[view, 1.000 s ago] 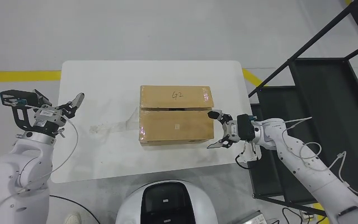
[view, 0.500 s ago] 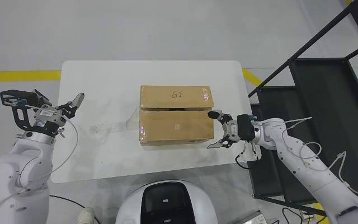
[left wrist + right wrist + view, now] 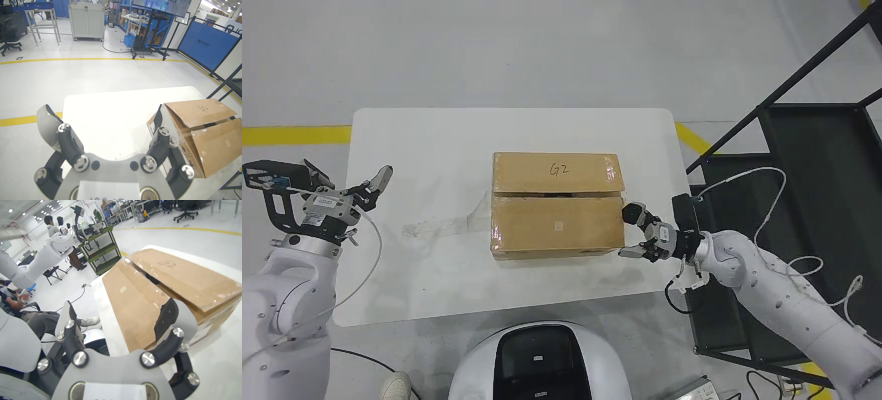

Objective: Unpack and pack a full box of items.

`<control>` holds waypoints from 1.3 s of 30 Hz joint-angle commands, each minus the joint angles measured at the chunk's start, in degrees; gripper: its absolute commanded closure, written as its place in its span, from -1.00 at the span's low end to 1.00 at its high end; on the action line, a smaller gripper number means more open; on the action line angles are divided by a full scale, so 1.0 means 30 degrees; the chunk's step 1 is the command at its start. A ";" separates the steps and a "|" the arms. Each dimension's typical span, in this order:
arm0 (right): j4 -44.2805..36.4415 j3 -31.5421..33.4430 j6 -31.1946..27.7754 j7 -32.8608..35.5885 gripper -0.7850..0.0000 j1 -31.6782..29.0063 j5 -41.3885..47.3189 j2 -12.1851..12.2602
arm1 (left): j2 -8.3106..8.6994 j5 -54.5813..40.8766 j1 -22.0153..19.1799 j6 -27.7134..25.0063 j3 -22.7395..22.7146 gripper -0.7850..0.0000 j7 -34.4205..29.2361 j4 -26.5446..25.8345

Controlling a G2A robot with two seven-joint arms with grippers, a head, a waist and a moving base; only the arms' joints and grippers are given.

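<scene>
A brown cardboard box [image 3: 556,205] stands in the middle of the white table [image 3: 432,280], its two top flaps folded down with a slight gap between them. My right gripper [image 3: 634,233] is open at the box's right end, near the front corner; one finger pad [image 3: 166,317] lies close against the near flap [image 3: 132,302]. My left gripper [image 3: 350,183] is open at the table's left edge, far from the box [image 3: 200,132], with nothing between its fingers.
A clear strip of tape [image 3: 447,226] lies on the table left of the box. A dark metal rack [image 3: 802,180] stands just off the table's right side. Bare tabletop extends left of and behind the box.
My right gripper has turned at the wrist and moved slightly down and away from the box's right end. The left arm has not moved.
</scene>
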 commanded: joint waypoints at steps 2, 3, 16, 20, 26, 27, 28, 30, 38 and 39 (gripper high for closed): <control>-0.0608 -0.1067 0.0000 0.5405 -1.00 0.0506 0.7831 0.0665 | 0.0000 -0.0005 0.0001 0.0001 0.0000 -1.00 0.0001 0.0000; -0.0464 -0.1238 0.0000 0.7507 -1.00 0.0839 0.9591 0.0884 | 0.0000 -0.0005 0.0001 0.0001 0.0000 -1.00 0.0001 0.0000; -0.0352 -0.1341 0.0000 1.0262 -1.00 0.1366 1.2768 0.1125 | 0.0000 -0.0005 0.0001 0.0001 0.0000 -1.00 0.0001 0.0000; -0.0352 -0.1341 0.0000 1.0262 -1.00 0.1366 1.2768 0.1125 | 0.0000 -0.0005 0.0001 0.0001 0.0000 -1.00 0.0001 0.0000; -0.0214 -0.0669 0.0000 1.0209 -1.00 0.1266 1.3778 0.1217 | 0.0000 -0.0005 0.0001 0.0001 0.0000 -1.00 0.0001 0.0000; -0.0231 -0.0388 0.0000 1.0590 -1.00 0.1177 1.4125 0.1332 | 0.0000 -0.0005 0.0001 0.0001 0.0000 -1.00 0.0001 0.0000; -0.0041 -0.0050 0.0000 1.0999 -1.00 0.1133 1.4426 0.1461 | 0.0000 -0.0005 0.0001 0.0001 0.0000 -1.00 0.0001 0.0000; 0.0618 0.0377 0.0000 1.1964 -1.00 0.0936 1.5077 0.1677 | 0.0000 -0.0005 0.0001 0.0001 0.0000 -1.00 0.0001 0.0000; 0.1670 0.0183 0.0000 1.3727 -1.00 0.1362 1.6817 0.1259 | 0.0000 -0.0005 0.0001 0.0001 0.0000 -1.00 0.0001 0.0000; 0.1783 0.0044 0.0000 1.3720 -1.00 0.1517 1.6935 0.1099 | 0.0000 -0.0005 0.0001 0.0001 0.0000 -1.00 0.0001 0.0000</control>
